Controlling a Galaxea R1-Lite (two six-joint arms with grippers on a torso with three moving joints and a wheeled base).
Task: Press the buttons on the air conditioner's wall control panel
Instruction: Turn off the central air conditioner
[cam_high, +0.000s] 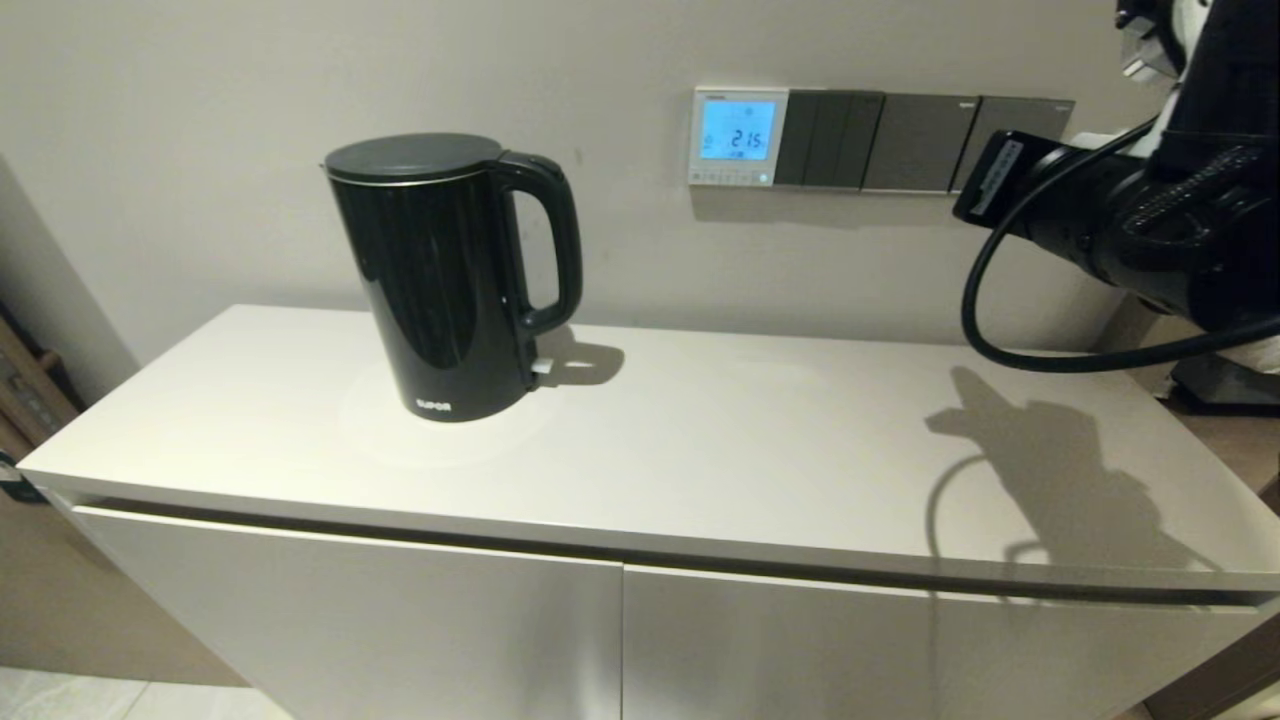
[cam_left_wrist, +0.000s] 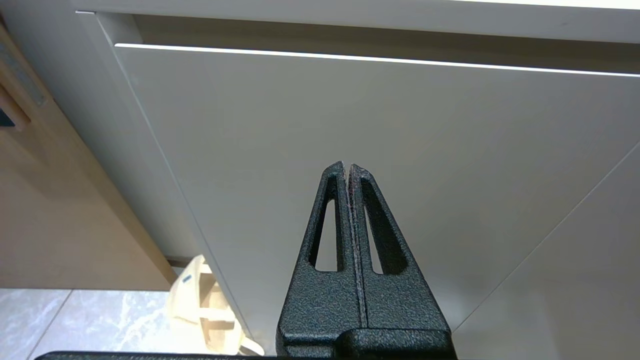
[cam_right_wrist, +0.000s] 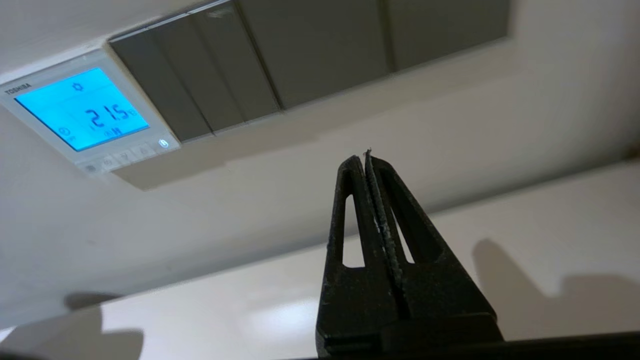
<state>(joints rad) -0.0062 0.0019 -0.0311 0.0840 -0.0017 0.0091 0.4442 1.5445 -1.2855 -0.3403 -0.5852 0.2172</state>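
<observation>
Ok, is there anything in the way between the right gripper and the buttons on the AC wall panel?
Nothing visible. The right gripper, shut, hangs off the wall with only bare wall between it and the buttons on the wall control panel. The kettle stands well to the panel's left. The left gripper is down at the cabinet front.
</observation>
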